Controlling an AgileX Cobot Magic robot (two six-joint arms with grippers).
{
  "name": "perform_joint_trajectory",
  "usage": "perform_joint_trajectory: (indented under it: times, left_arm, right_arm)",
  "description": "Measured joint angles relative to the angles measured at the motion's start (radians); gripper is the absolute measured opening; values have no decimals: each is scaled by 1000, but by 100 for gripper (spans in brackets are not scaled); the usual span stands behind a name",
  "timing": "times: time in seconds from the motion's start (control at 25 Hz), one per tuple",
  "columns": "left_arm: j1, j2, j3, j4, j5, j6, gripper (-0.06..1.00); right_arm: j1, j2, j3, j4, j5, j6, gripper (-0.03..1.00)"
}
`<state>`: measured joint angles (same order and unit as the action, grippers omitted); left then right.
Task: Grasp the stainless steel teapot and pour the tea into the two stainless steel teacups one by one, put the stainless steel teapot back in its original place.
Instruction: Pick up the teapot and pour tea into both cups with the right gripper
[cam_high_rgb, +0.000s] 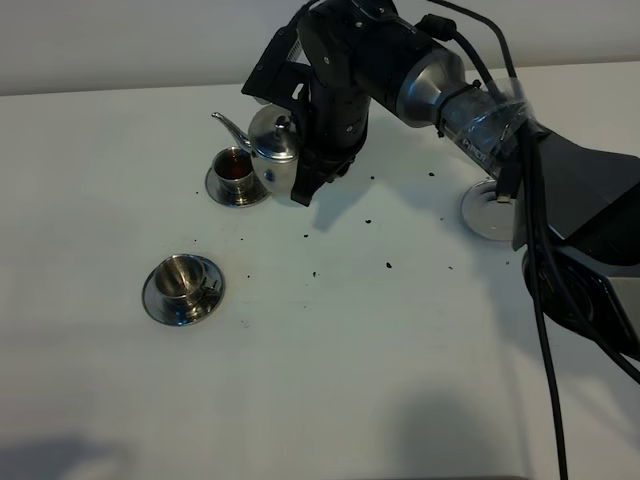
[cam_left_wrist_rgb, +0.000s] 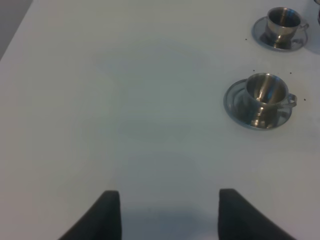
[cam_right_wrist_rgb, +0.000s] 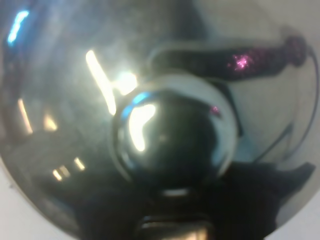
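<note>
Right end effector (cam_high_rgb: 315, 180): closed on the stainless steel teapot (cam_high_rgb: 275, 142) from its handle side; the handle itself is hidden behind the fingers. Pot is held off the bench (cam_high_rgb: 400, 380), roughly level. The right wrist view is filled by the lid knob (cam_right_wrist_rgb: 172, 132), so the camera sits directly over the lid.

Spout (cam_high_rgb: 226, 122) points left in the exterior view, its tip above the far teacup (cam_high_rgb: 235, 165), which holds reddish-brown tea (cam_high_rgb: 236, 158).

Near teacup (cam_high_rgb: 186, 278) looks empty and sits on its saucer well apart from the pot, toward the front edge of the bench and a little left of the far cup. Judgement: the next pour needs the pot carried forward along that line with the spout axis unchanged.

Left end effector (cam_left_wrist_rgb: 170, 215): fingers spread, holding nothing. It faces both cups but plays no part here.

Steel disc (cam_high_rgb: 490, 212), the return spot, lies to the pot's right. Dark specks (cam_high_rgb: 388, 265) are scattered on the bench between them.
</note>
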<state>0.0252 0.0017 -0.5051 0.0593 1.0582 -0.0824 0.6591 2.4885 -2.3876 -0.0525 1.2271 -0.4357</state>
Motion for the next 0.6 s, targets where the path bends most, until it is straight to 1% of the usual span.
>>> perform_joint_trajectory:
  times: [0.16,0.36,0.48,0.6]
  left_arm:
    - [0,0,0,0,0,0,47]
    - [0,0,0,0,0,0,47]
    - [0,0,0,0,0,-2,47]
    - [0,0,0,0,0,-1,47]
  right_arm:
    - [-1,-3,42,11,3,10,18]
    - [3,-40,47,4,4,14,18]
    - [29,-117,85,-46,0,24,18]
    - [73,-219,181,-98,-3,51,18]
